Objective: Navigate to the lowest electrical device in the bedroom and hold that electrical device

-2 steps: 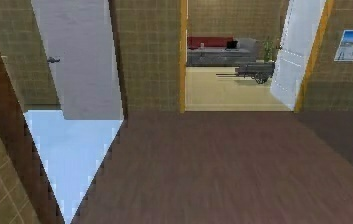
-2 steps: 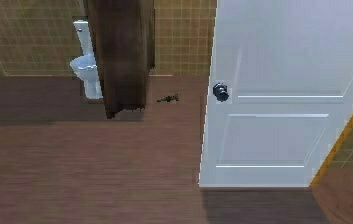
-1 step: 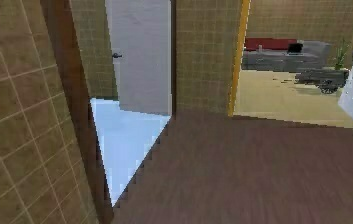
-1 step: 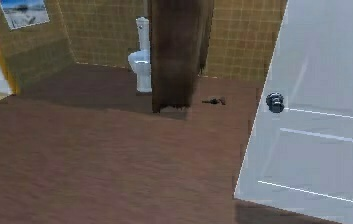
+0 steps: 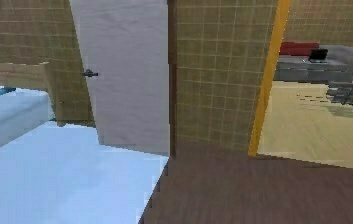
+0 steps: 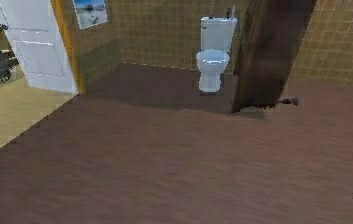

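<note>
Tool state cannot be told; a bed (image 5: 44, 170) lies near a white door (image 5: 124, 70), and a toilet (image 6: 214, 60) stands by the tiled wall (image 6: 154, 30)

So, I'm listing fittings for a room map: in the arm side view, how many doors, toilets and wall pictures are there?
Doors: 2 (white door, dark brown door)
Toilet: 1
Wall picture: 1
Total: 4
</note>
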You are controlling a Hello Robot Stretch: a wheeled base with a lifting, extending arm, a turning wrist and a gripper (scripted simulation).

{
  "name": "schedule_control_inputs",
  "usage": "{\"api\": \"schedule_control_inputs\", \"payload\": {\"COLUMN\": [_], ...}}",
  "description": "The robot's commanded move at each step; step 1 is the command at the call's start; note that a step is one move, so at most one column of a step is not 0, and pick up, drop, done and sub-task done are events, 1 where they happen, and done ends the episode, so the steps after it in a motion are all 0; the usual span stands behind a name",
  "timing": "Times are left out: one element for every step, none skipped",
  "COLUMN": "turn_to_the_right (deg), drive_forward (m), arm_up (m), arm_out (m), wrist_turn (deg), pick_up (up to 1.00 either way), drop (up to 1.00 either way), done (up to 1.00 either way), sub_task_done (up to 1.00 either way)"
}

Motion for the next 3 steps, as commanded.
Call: {"api": "schedule_control_inputs", "payload": {"turn_to_the_right": [-6.0,0.0,-45.0], "drive_forward": [0.00,0.55,0.00], "arm_up": [0.00,0.00,0.00], "arm_out": [0.00,0.00,0.00], "wrist_turn": [0.0,0.0,0.0], "pick_up": [0.00,0.00,0.00], "drop": [0.00,0.00,0.00], "done": [0.00,0.00,0.00], "sub_task_done": [0.00,0.00,0.00]}}
